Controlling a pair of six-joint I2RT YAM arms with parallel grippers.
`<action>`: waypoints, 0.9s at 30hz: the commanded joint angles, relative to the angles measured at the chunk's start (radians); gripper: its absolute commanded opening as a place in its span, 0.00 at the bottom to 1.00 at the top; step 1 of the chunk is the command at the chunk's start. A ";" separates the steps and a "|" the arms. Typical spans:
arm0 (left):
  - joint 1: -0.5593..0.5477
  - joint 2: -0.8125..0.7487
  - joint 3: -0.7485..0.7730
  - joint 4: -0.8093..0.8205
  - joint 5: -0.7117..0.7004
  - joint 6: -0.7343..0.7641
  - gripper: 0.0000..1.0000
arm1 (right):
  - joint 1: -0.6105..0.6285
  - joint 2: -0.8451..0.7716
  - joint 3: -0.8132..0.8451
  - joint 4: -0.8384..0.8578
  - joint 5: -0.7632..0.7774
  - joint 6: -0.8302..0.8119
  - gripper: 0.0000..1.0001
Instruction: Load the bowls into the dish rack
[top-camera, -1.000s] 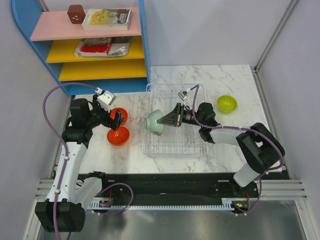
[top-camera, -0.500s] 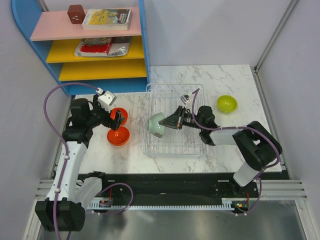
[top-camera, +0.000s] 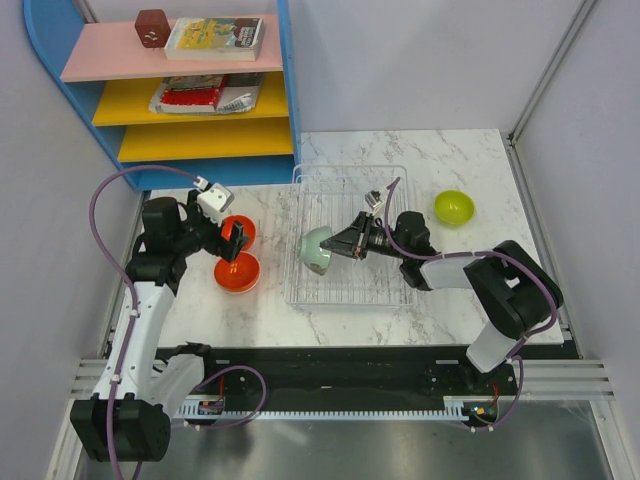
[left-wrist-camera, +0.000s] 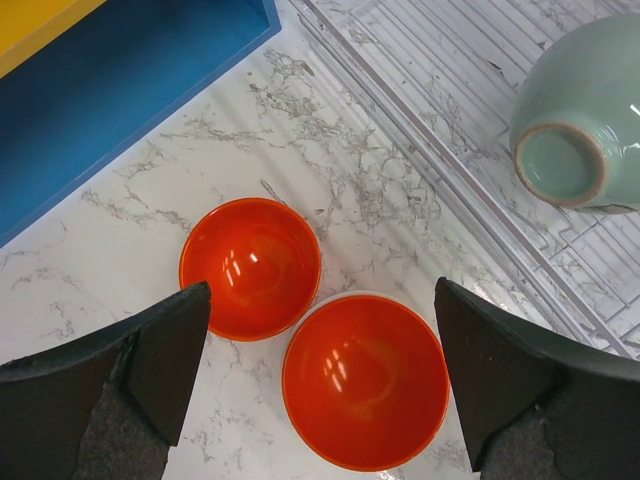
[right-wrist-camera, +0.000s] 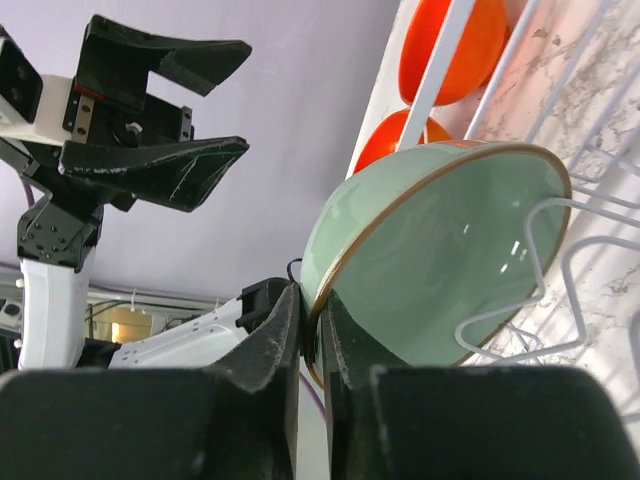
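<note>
The rack (top-camera: 345, 190) sits mid-table (top-camera: 450, 300); inside it, toward its 9 o'clock side, the pale bowl (top-camera: 315, 252) is tipped on its side, foot ring pointing to 9 o'clock and mouth to 3 o'clock; the right gripper (top-camera: 336, 243) reaches in from 3 o'clock and is clamped on that bowl's rim, one finger inside and one outside, as the right wrist view shows plainly; whether the bowl bears on the wires I cannot tell; the left gripper (top-camera: 235, 243) hangs with jaws spread wide and nothing between them, over two orange bowls on the marble at the rack's 9 o'clock; the far orange bowl (left-wrist-camera: 250, 268) and the near orange bowl (left-wrist-camera: 365, 380) stand upright, just beside each other; the lime bowl (top-camera: 453, 207) stands outside the rack at its 3 o'clock; a shelf (top-camera: 180, 90) stands at the table's 11 o'clock corner.
</note>
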 joint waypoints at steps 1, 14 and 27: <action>-0.002 0.002 -0.004 0.016 0.006 0.043 1.00 | -0.028 0.013 0.005 -0.048 0.071 -0.076 0.19; -0.004 -0.009 0.003 -0.002 0.009 0.048 1.00 | -0.028 -0.025 0.076 -0.280 0.087 -0.211 0.62; -0.002 -0.015 0.003 -0.013 0.015 0.048 1.00 | -0.030 -0.076 0.197 -0.658 0.188 -0.384 0.63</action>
